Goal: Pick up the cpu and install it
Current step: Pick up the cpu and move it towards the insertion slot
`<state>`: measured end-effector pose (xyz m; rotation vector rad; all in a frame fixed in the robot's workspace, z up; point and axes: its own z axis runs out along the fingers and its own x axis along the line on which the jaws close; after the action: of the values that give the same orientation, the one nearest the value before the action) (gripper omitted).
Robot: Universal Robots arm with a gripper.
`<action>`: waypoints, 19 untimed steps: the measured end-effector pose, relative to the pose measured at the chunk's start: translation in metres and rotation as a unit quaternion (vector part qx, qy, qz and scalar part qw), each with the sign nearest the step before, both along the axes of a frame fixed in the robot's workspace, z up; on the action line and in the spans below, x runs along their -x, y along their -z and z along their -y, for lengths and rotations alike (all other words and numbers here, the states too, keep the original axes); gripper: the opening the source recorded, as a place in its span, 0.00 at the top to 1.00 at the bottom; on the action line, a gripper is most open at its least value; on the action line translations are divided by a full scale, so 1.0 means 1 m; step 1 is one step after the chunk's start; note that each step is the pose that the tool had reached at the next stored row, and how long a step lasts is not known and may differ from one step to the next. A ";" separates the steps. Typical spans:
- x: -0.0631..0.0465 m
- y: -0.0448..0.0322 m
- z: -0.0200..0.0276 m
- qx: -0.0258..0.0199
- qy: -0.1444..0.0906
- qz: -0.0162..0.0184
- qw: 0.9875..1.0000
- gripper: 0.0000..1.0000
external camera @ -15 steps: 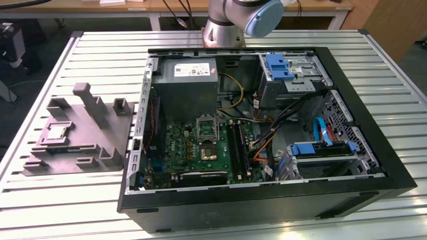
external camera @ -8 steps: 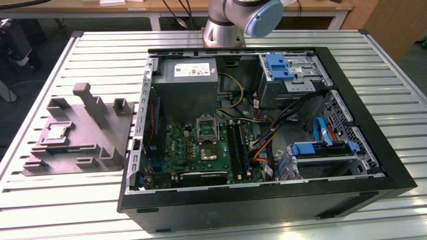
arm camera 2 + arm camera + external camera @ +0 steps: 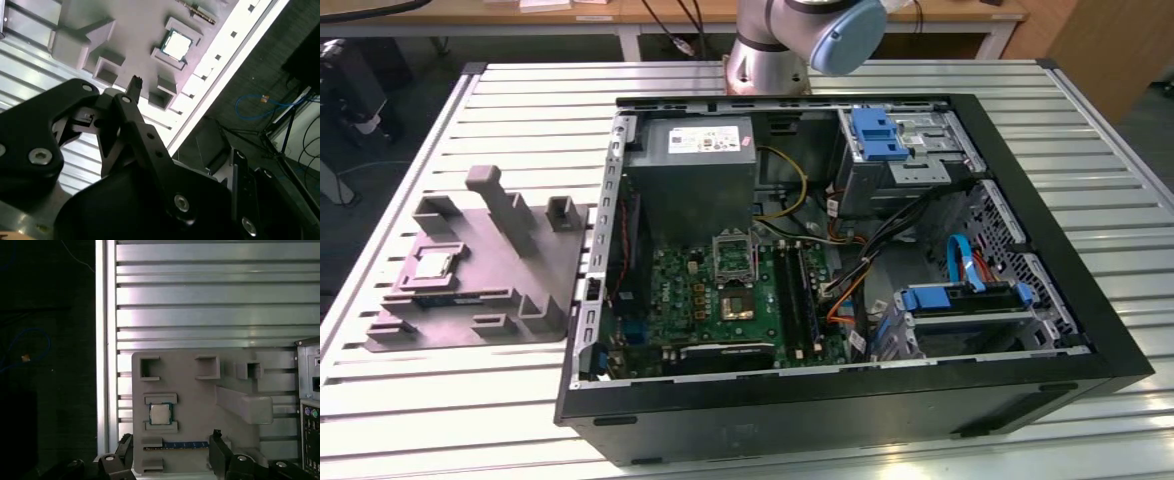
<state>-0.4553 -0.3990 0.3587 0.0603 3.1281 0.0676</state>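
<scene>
The cpu (image 3: 160, 414) is a small square chip with a pale silver top. It lies flat in a framed recess of the grey plastic fixture (image 3: 200, 405). In the exterior view the cpu (image 3: 431, 263) sits on the fixture (image 3: 494, 290) at the exterior view's left, outside the computer case. My gripper (image 3: 171, 442) hovers well above the fixture, open, with nothing between its dark fingers (image 3: 217, 441). In the second wrist view the cpu (image 3: 177, 44) lies beyond a fingertip (image 3: 135, 82). The dark metal-framed socket (image 3: 738, 303) sits on the green motherboard (image 3: 683, 290).
The open black computer case (image 3: 1067, 300) lies on the slatted metal table (image 3: 520, 100), holding a power supply (image 3: 700, 150), blue drive brackets (image 3: 878, 135) and loose cables (image 3: 907, 235). A blue memory stick (image 3: 185, 444) rests in the fixture. The table's edge (image 3: 102, 340) runs beside it.
</scene>
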 end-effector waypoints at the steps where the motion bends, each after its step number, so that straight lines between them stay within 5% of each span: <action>1: 0.000 0.0006 0.0000 0.000 0.000 0.000 1.000 0.29; 19: 0.005 0.0105 0.0018 0.000 -0.002 0.000 1.000 0.29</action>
<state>-0.4600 -0.4008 0.3482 0.0542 3.1283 0.0679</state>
